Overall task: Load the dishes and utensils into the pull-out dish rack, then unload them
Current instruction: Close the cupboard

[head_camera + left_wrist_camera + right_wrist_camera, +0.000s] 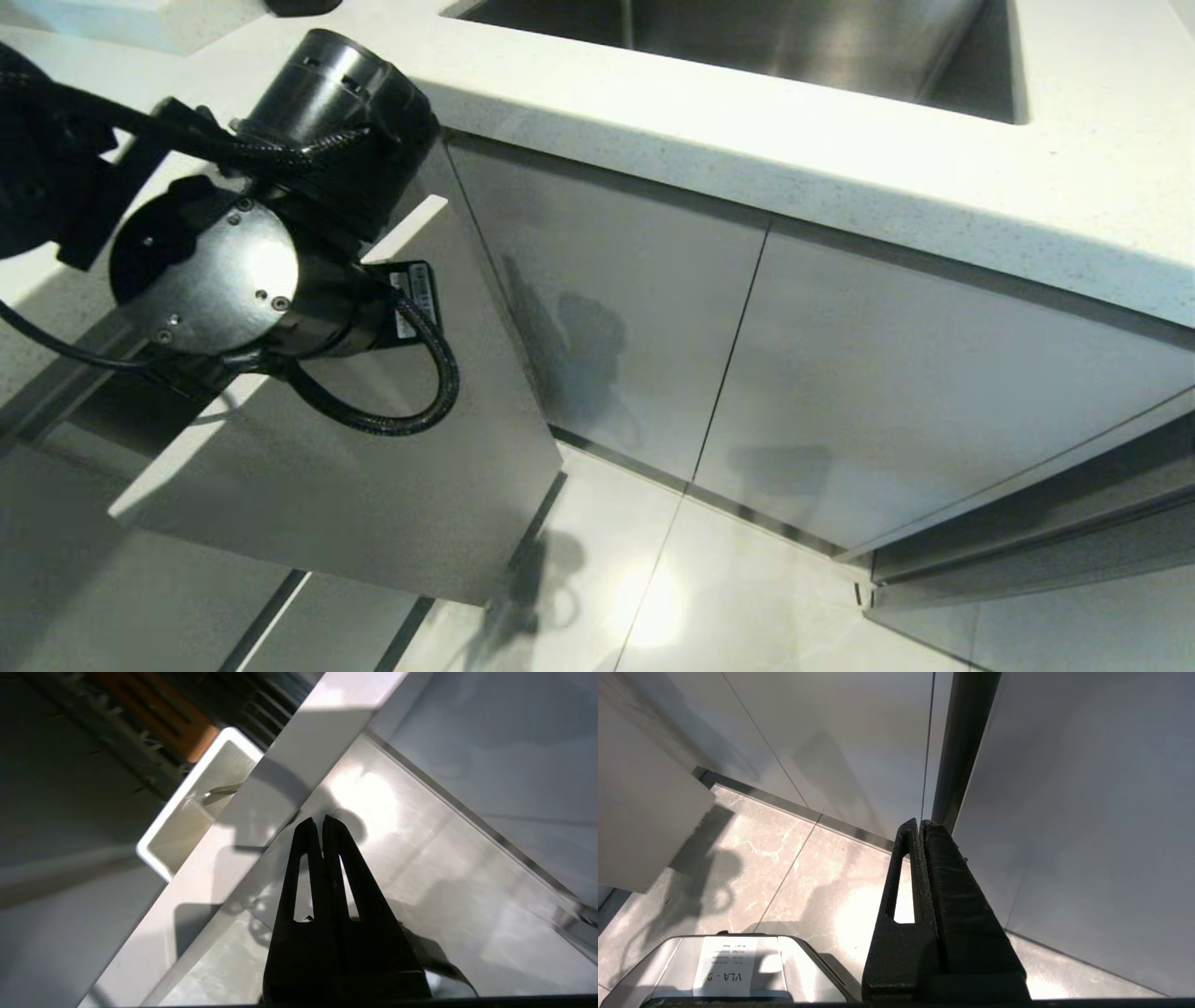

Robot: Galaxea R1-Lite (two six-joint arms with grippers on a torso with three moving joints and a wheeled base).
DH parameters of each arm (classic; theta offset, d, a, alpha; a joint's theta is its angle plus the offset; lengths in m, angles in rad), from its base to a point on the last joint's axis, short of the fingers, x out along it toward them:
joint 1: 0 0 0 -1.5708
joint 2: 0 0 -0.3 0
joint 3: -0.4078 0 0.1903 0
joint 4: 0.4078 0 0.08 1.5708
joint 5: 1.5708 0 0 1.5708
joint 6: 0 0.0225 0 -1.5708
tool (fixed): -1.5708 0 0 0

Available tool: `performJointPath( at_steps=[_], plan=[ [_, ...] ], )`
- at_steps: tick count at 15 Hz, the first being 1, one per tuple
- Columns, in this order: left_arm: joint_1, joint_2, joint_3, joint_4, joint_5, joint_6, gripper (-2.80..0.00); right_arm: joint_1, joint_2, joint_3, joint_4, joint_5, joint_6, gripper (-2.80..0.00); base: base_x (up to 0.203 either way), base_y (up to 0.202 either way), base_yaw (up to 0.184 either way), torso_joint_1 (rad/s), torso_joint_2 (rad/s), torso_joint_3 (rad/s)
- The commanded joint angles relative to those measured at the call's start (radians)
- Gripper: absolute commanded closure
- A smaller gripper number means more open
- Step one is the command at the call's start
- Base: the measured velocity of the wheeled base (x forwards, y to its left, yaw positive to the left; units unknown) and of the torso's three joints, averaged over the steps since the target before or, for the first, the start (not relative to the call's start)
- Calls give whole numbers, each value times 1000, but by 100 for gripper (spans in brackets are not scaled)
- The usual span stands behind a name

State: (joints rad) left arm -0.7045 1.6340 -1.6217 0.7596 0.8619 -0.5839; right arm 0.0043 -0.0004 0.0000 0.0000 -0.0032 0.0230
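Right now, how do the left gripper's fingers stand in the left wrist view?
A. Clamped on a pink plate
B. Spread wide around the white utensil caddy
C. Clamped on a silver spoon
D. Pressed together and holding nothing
D: the left gripper has its two dark fingers meeting at the tips with nothing between them, hanging off the outer face of the pull-out dish rack's pale grey front panel, with the white utensil caddy behind that panel.
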Motion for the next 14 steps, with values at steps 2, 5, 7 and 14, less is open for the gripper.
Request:
performJointPath(
  at_steps=[2,5,7,14],
  plan=[
    [93,-18,-6,3,4,25,0,1,0,2,0,0,0,0,0,0,0,0,0,0],
    [175,-19,-15,3,8,55,0,2,0,2,0,0,0,0,0,0,0,0,0,0],
    [206,-20,-27,3,8,61,0,1,0,2,0,0,0,0,0,0,0,0,0,0],
    [240,-33,-32,3,6,81,0,0,0,2,0,0,0,0,0,0,0,0,0,0]
  ],
)
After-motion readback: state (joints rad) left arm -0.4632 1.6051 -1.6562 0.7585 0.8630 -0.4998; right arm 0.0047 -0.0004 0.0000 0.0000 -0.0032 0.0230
